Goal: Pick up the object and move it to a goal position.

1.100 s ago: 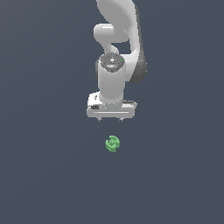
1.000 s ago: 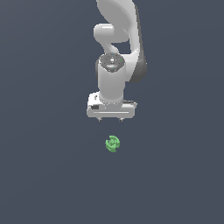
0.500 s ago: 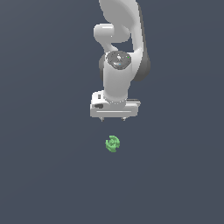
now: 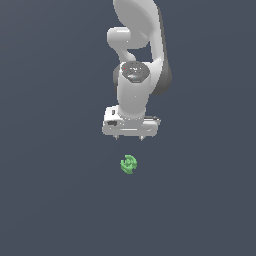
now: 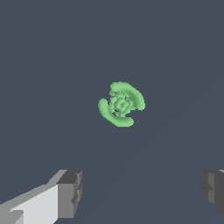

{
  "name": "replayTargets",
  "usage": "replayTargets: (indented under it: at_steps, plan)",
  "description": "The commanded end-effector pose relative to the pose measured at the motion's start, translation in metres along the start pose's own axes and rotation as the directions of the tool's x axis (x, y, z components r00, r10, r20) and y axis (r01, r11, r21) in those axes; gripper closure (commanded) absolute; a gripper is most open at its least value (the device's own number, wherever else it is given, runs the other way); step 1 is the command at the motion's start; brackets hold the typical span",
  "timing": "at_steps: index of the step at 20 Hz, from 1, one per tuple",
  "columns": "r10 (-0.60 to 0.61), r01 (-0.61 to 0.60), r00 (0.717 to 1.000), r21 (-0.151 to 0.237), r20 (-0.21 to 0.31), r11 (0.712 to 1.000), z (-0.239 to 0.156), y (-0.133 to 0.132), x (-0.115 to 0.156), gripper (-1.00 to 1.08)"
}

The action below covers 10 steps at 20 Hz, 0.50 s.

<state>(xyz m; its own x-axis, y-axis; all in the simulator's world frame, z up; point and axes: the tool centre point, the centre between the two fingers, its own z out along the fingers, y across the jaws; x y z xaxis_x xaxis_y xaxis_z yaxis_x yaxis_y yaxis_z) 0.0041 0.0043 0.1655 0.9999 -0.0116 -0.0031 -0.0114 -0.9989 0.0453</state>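
The object [image 4: 128,164] is a small bright green, knobbly round piece with curled lobes, lying on the dark grey floor. The white gripper [image 4: 129,138] hangs above and a little behind it, pointing down, with only its short fingertips [image 4: 141,138] showing under the hand. In the wrist view the object [image 5: 121,104] lies ahead of the two grey fingertips [image 5: 70,192], which stand wide apart with nothing between them. The gripper [image 5: 142,190] is open and does not touch the object.
The white arm [image 4: 137,45] rises behind the gripper. A plain dark grey surface [image 4: 55,190] fills both views.
The gripper has come lower and slightly nearer the object. The wrist has turned a little. The object has not moved.
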Motion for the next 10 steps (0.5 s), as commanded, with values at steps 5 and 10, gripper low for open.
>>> replayTargets:
  at_steps: [5, 10]
  plan:
    - [0.114, -0.114, 0.994, 0.011, 0.002, 0.993, 0.012, -0.001, 0.012, -0.92]
    - [0.245, -0.245, 0.969, 0.021, 0.006, 0.969, 0.028, -0.001, 0.025, -0.92]
